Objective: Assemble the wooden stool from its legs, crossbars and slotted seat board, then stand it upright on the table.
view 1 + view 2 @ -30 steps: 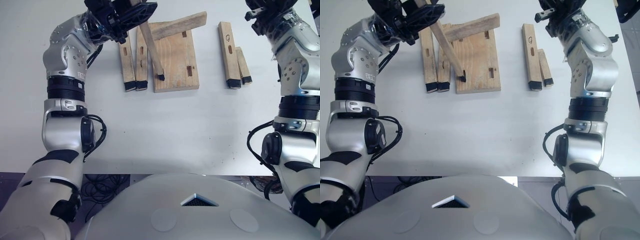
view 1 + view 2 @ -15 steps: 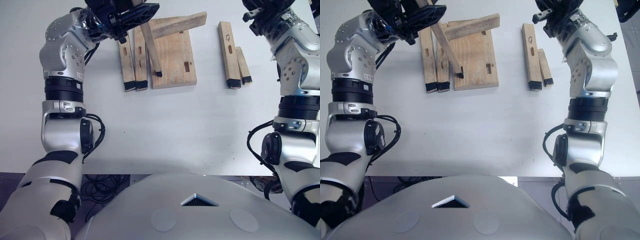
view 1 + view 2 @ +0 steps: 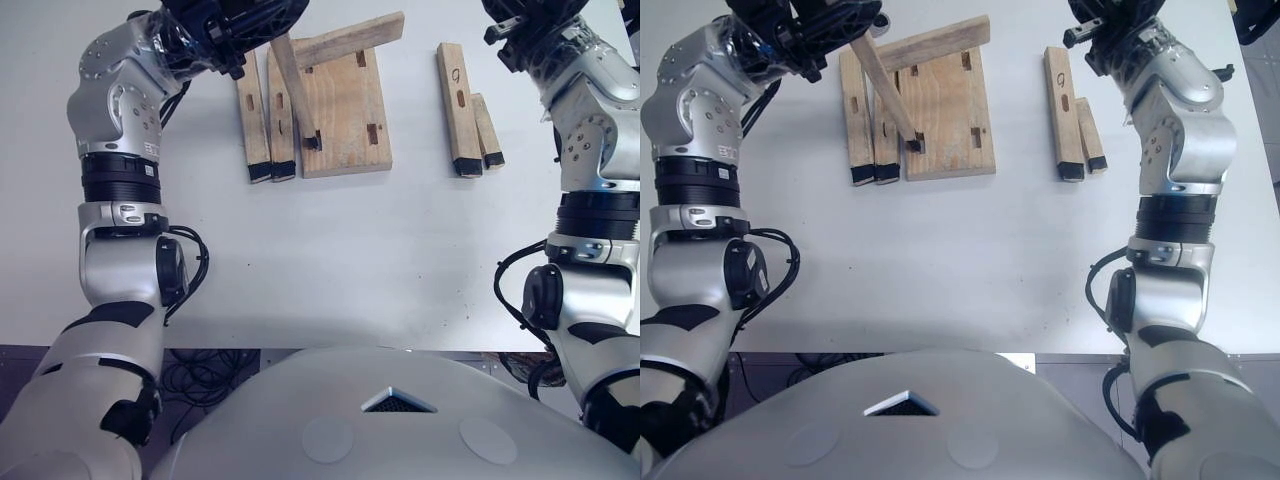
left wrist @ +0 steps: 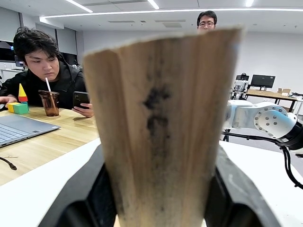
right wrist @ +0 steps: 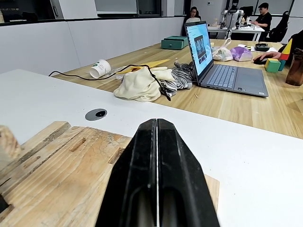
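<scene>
white table (image 3: 330, 250) | wooden office desk (image 5: 246, 106) behind | left end effector (image 3: 262, 20) clamps leg (image 3: 295, 90) | right end effector (image 5: 157, 128) pinched together, empty

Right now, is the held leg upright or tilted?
Tilted. The leg, in the left gripper, slants down to a slot in the seat board; seated or not, cannot tell.

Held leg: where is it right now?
In the left eye view, the leg slants from the left pincer down onto the seat board, beside two legs lying flat on its left.
</scene>
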Robot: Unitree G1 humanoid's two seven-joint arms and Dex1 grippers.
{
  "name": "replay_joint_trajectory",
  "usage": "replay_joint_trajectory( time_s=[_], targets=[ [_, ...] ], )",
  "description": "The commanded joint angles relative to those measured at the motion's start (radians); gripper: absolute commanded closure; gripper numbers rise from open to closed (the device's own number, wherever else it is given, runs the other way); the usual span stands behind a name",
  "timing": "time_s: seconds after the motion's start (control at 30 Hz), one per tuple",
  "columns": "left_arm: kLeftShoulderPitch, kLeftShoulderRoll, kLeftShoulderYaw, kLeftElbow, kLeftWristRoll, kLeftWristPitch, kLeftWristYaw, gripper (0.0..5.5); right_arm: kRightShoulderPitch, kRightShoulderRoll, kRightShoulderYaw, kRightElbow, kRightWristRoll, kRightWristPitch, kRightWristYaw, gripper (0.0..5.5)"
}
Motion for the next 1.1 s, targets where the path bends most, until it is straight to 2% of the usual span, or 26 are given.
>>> replay_joint_trajectory(
  time_s=[0.03, 0.5, 0.63, 0.9, 1.1],
  targets=[
    [-0.015, -0.005, 0.006, 0.019, 0.018, -0.017, 0.008, 3.49, -0.003, 0.013, 0.003, 0.002, 0.008, 0.006, 0.011, 5.50],
    [0.006, -0.029, -0.004, 0.000, 0.014, -0.005, 0.011, 3.49, -0.003, 0.016, 0.008, 0.004, 0.004, 0.010, 0.016, 5.50],
    [0.041, -0.020, -0.059, 0.070, 0.106, -0.104, -0.002, 3.49, -0.003, 0.017, 0.009, 0.001, 0.005, 0.012, 0.016, 5.50],
    [0.097, 0.087, -0.164, 0.083, 0.142, -0.062, -0.165, 3.49, 0.005, 0.016, 0.008, -0.004, 0.009, 0.022, 0.015, 5.50],
    [0.100, 0.098, -0.222, 0.061, 0.171, -0.085, -0.156, 3.49, 0.003, 0.013, 0.000, 0.002, 0.010, 0.023, 0.013, 5.50]
  ],
)
